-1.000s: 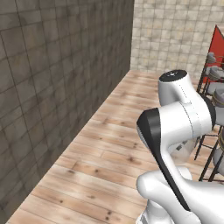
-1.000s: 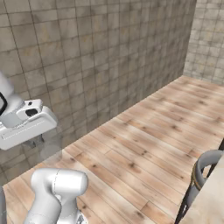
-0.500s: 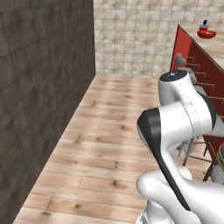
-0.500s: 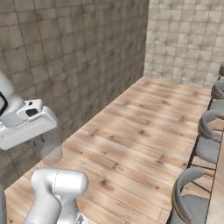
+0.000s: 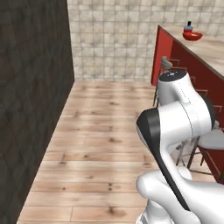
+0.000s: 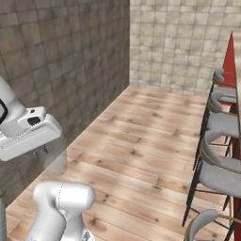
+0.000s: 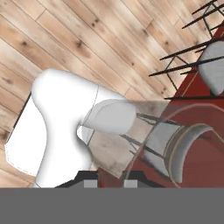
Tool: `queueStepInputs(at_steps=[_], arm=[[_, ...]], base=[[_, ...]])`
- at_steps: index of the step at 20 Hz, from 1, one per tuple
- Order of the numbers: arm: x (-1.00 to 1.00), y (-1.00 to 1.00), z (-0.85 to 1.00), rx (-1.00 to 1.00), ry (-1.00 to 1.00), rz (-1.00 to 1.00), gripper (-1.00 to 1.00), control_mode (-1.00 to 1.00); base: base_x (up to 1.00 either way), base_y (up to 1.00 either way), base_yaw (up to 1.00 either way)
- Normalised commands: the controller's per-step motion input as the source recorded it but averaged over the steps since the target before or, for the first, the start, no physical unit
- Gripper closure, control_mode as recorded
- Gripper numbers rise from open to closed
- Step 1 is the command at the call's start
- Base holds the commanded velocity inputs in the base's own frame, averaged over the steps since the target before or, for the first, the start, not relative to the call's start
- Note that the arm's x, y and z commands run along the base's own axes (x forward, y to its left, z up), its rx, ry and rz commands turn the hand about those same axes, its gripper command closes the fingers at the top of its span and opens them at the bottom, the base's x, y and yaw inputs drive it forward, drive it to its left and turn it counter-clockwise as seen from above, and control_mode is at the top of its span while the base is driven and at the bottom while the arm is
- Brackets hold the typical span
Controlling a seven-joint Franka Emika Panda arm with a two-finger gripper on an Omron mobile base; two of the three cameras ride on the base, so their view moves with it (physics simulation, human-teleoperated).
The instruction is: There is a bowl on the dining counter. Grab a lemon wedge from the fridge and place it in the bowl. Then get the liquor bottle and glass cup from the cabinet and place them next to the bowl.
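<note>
left base: looked forward over arm (image 5: 179, 131), counter (image 5: 210, 48) at right
right base: same wood floor (image 6: 141, 141) and tiled walls, stools (image 6: 221, 164) at right
hand: pointed down, close to floor and stool

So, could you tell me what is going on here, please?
The robot's gripper holds the glass cup above the wood floor, beside the stools. Far along the dining counter, the liquor bottle already stands beside the red bowl. The cup has yet to be set there.

The hand (image 7: 110, 178) grips a clear glass cup (image 7: 144, 140).
</note>
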Motion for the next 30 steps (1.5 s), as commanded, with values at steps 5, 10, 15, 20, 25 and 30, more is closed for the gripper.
queueStepInputs(at_steps=[5,10,15,20,25,30], arm=[[0.00,0.00,0.00,0.00,0.00,0.00,1.00,1.00],[0.00,0.00,0.00,0.00,0.00,0.00,1.00,1.00],[0.00,0.00,0.00,0.00,0.00,0.00,1.00,1.00],[0.00,0.00,0.00,0.00,0.00,0.00,1.00,1.00],[0.00,0.00,0.00,0.00,0.00,0.00,1.00,1.00],[0.00,0.00,0.00,0.00,0.00,0.00,1.00,1.00]], base=[[0.95,0.27,-0.17],[1.00,0.18,-0.20],[1.00,0.26,-0.24],[1.00,0.26,-0.27],[1.00,0.27,-0.26],[1.00,0.25,-0.23]])
